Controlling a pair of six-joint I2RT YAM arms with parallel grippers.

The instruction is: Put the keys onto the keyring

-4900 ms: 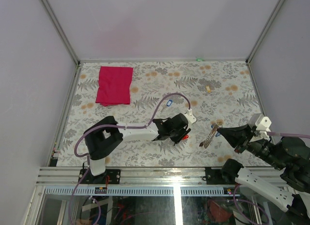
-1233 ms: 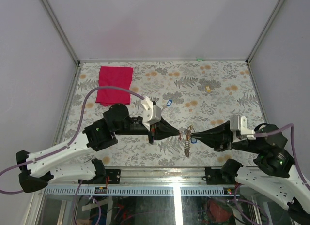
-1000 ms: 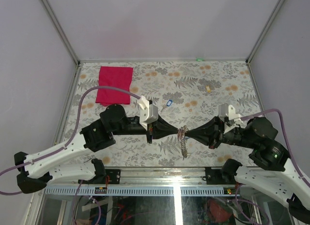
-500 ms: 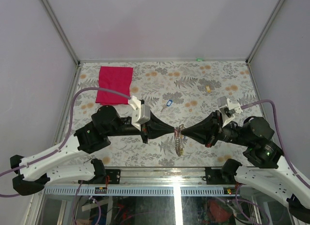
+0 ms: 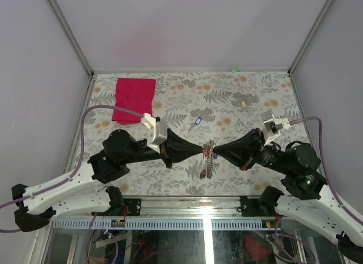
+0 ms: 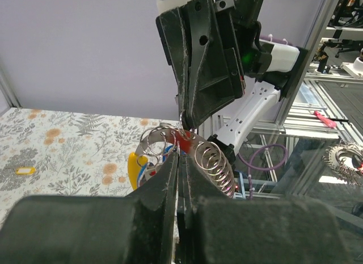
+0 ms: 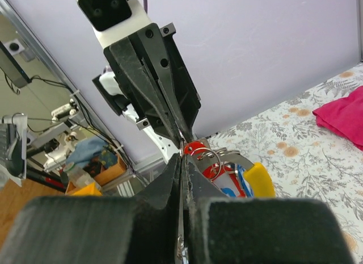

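Note:
My left gripper [image 5: 203, 150] and right gripper [image 5: 215, 151] meet tip to tip above the table's middle, both shut. Between them hangs the keyring [image 5: 207, 166], its coiled strap dangling down. In the left wrist view my fingers [image 6: 170, 179] pinch the red key [image 6: 185, 141] beside the silver rings of the keyring [image 6: 154, 139]; a yellow key [image 6: 134, 168] hangs there too. In the right wrist view a thin metal ring runs between my shut fingers [image 7: 170, 181], with the red key [image 7: 194, 147], a yellow key [image 7: 258, 179] and a blue key [image 7: 227, 191] bunched behind. Another blue key [image 5: 197, 121] lies on the table.
A red cloth [image 5: 134, 99] lies folded at the far left of the flowered table [image 5: 266, 88]. A small yellow key tag lies at the far right. Frame posts and grey walls close the back and both sides.
Over the last second both shut grippers, with the bundle between them, drifted slightly left and away from the near edge. The hanging strap swung with them. The blue key on the table stayed put.

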